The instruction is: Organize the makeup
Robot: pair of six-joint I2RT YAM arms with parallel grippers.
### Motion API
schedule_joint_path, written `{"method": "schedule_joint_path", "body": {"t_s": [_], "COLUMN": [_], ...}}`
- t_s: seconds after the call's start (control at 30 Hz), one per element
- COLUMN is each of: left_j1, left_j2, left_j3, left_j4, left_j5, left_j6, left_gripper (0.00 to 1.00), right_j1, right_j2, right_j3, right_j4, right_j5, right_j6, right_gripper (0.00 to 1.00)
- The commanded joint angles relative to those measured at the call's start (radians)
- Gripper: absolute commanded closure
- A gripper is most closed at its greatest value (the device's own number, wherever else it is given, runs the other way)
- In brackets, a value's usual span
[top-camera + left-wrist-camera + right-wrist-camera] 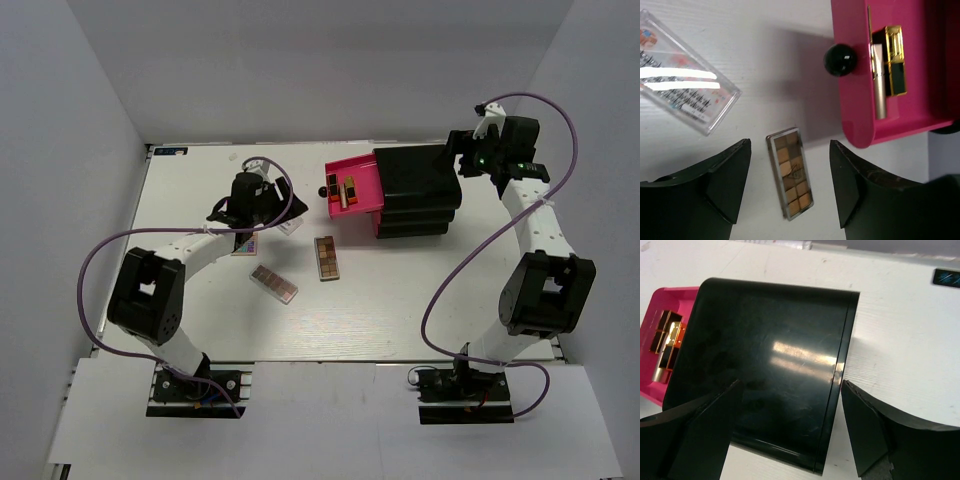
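- Two palettes lie mid-table: pink palette (274, 284) at 8 o'clock of brown palette (327, 257).
- Left gripper (790, 145) hangs open, empty, at brown palette's 10 o'clock.
- Lipsticks (892, 45) and tube (880, 85) lie in drawer (855, 115).
- Right gripper (790, 385) spread, empty, at box's (765, 365) 2 o'clock.

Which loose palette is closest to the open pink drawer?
The brown-shade palette, just below the pink drawer in the top view. The pink-toned palette lies farther to the left, at a slant.
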Motion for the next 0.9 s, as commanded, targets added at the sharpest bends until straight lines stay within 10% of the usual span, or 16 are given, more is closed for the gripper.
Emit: {"method": "schedule_joint_path", "body": {"t_s": [0.0,0.87], "left_j1": [0.018,0.028], "left_j2": [0.038,0.414], "left_j3": [0.083,0.258], "left_j4": [0.089,0.467], "left_j5": [0.087,0.363], "left_j6": [-0.086,-0.382], "left_gripper": [0.26,0.36], "right_j1": [-0.026,-0.075], "right_j2": [0.031,0.128], "right_j3": [0.046,0.037], "right_j4": [0.025,0.012], "right_j5": [-0.182,-0.340], "right_j6": [0.030,0.039], "right_gripper": [0.15,0.27]}}
